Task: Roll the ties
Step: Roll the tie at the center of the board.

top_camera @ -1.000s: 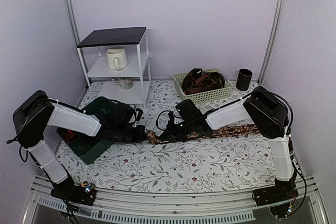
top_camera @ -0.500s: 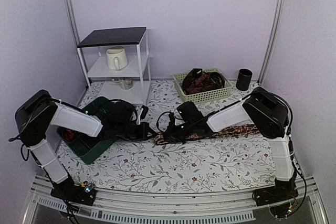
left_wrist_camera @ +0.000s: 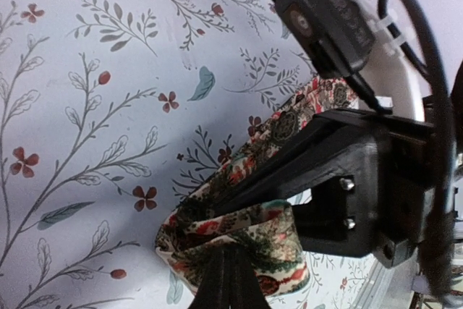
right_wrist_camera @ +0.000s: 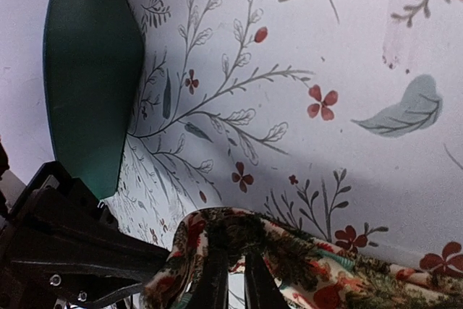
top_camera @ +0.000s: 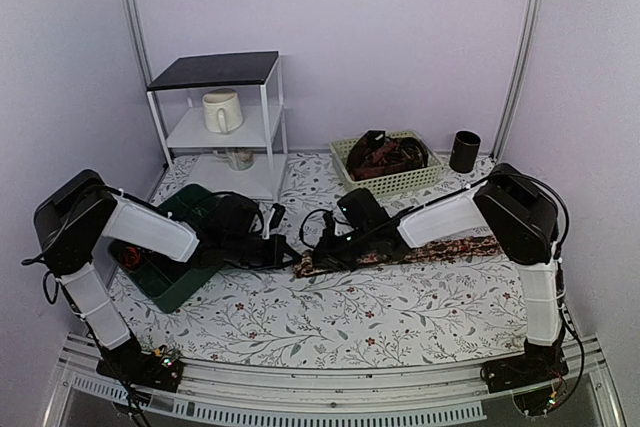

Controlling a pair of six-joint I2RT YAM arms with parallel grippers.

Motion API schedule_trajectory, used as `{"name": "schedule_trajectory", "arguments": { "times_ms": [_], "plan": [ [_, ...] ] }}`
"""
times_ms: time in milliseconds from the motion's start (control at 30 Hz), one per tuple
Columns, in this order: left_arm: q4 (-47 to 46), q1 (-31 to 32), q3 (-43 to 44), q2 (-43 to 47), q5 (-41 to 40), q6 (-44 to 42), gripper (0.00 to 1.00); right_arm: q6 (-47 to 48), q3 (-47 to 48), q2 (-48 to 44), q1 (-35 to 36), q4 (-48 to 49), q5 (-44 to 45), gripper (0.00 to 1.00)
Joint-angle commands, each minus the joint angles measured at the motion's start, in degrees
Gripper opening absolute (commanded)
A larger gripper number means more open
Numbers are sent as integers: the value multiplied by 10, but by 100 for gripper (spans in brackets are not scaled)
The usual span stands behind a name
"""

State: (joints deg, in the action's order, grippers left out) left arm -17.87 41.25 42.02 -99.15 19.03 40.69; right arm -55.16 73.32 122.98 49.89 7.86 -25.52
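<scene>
Where my two claws meet mid-table, the tie (top_camera: 440, 249) lies flat on the flowered cloth (top_camera: 350, 317), running off to the right. My left claw (left_wrist_camera: 230, 258) is clamped on its folded end. My right claw (right_wrist_camera: 231, 262) sits inside that same fold, fingers a slit apart. I cannot tell if it grips.

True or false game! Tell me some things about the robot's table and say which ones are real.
1. A cream mug sits on the white shelf. True.
2. The basket is empty. False: it holds bunched ties.
3. The left end effector and right end effector meet at one end of the patterned tie. True.
4. The green bin is by the right arm. False: it is by the left arm.
5. The black cup has tipped over. False: it stands upright.
</scene>
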Motion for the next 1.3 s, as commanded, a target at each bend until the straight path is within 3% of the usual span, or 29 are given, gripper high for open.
{"name": "schedule_trajectory", "arguments": {
  "times_ms": [0,267,533,833,1267],
  "plan": [
    [-9,6,3,-9,3,-8,0,21,-1,-62,2,-49,38,13],
    [3,6,16,-8,-3,-18,0,30,-9,-77,1,-103,72,19],
    [9,6,16,-6,-15,-24,0,41,-2,-48,3,-42,11,9],
    [-3,5,20,-18,-12,-28,0,69,36,-7,7,-82,49,6],
    [-9,4,41,-44,-5,-26,0,76,-14,-93,-20,-123,117,20]
  ]
}}
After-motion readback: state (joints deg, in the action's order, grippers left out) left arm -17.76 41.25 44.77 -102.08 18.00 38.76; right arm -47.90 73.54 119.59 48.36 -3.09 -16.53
